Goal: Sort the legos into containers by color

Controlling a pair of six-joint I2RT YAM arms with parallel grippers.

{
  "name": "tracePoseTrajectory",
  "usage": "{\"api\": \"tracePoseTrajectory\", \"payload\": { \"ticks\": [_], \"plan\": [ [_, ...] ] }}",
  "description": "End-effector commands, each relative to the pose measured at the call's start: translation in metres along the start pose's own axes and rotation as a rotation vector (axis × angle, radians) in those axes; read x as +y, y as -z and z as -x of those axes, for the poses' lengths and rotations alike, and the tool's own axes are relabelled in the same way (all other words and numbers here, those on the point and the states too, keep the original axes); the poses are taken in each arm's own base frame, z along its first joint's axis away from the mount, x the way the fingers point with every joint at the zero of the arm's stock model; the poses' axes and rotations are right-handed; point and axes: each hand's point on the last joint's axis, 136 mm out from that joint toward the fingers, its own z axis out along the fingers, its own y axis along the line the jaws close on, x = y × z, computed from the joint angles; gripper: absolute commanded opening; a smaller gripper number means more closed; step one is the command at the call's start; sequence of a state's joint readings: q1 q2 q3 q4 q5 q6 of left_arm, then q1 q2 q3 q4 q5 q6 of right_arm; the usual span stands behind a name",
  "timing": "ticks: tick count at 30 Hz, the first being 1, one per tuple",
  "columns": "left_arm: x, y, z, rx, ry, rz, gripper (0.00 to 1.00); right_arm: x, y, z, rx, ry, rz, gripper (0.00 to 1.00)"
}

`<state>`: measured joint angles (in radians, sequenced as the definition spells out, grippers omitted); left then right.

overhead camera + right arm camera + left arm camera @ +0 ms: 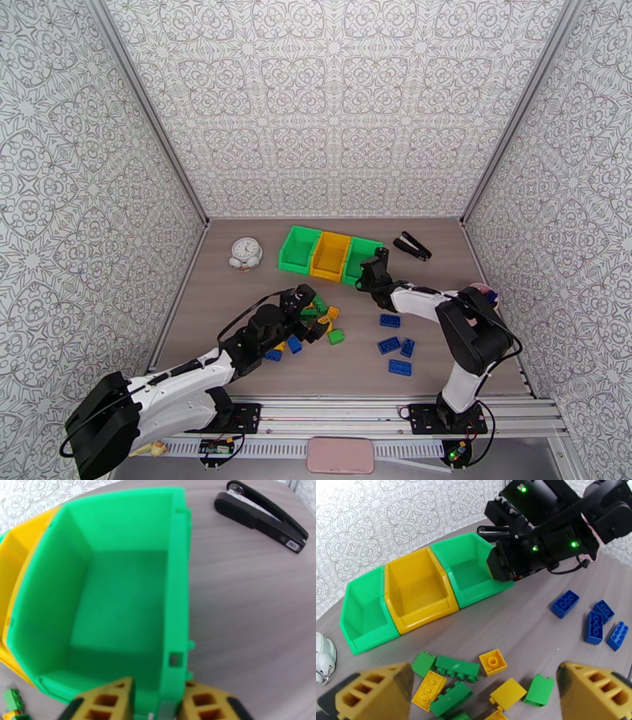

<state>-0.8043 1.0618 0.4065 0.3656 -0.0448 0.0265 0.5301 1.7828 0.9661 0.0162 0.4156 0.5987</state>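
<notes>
Three joined bins stand at the back: green [297,248], yellow [330,255], green [361,254]. All look bare inside in the left wrist view. A pile of yellow and green legos [457,668] lies in front of them, with my left gripper [310,314] [484,673] open just above it, holding nothing. Several blue legos [389,345] [594,627] lie to the right. My right gripper [370,274] [158,701] sits at the right green bin's [118,610] front right corner, its fingers [209,703] closed on the side wall.
A white alarm clock [246,253] stands left of the bins. A black stapler [412,245] [262,515] lies right of them. Patterned walls enclose the table on three sides. Bare tabletop lies between the pile and the blue legos.
</notes>
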Motion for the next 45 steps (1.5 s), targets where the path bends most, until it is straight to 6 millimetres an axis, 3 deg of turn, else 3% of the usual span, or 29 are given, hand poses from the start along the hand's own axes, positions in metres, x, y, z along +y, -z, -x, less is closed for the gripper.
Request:
{"api": "tracePoseTrajectory", "payload": {
  "ticks": [1, 5, 13, 26, 28, 32, 35, 41, 45],
  "plan": [
    [-0.006, 0.004, -0.008, 0.019, -0.006, -0.027, 1.00, 0.001, -0.002, 0.016, -0.041, 0.002, -0.027, 0.24],
    [-0.006, 0.004, -0.008, 0.019, -0.016, -0.027, 1.00, 0.001, -0.005, 0.024, -0.051, 0.036, -0.033, 0.17],
    [-0.010, 0.004, -0.006, 0.014, -0.019, -0.047, 1.00, 0.007, -0.019, 0.042, -0.060, 0.101, 0.002, 0.13],
    [-0.029, 0.007, -0.003, -0.038, -0.036, -0.157, 1.00, -0.007, -0.044, 0.070, -0.047, 0.128, 0.047, 0.13],
    [-0.031, 0.008, -0.002, -0.047, -0.037, -0.171, 1.00, -0.012, -0.044, 0.074, -0.054, 0.136, 0.032, 0.19],
    [-0.031, 0.009, 0.000, -0.052, -0.037, -0.171, 1.00, -0.019, -0.031, 0.078, -0.083, 0.139, 0.023, 0.53],
    [-0.036, 0.015, 0.000, -0.050, -0.054, -0.204, 1.00, -0.030, -0.010, 0.072, -0.082, 0.118, 0.020, 0.72],
    [-0.052, 0.030, -0.004, -0.040, -0.146, -0.306, 1.00, -0.073, 0.042, 0.021, 0.013, 0.096, -0.088, 0.88],
    [-0.061, 0.034, -0.002, -0.047, -0.159, -0.369, 1.00, -0.092, 0.077, -0.021, 0.089, 0.080, -0.132, 0.92]
  ]
}}
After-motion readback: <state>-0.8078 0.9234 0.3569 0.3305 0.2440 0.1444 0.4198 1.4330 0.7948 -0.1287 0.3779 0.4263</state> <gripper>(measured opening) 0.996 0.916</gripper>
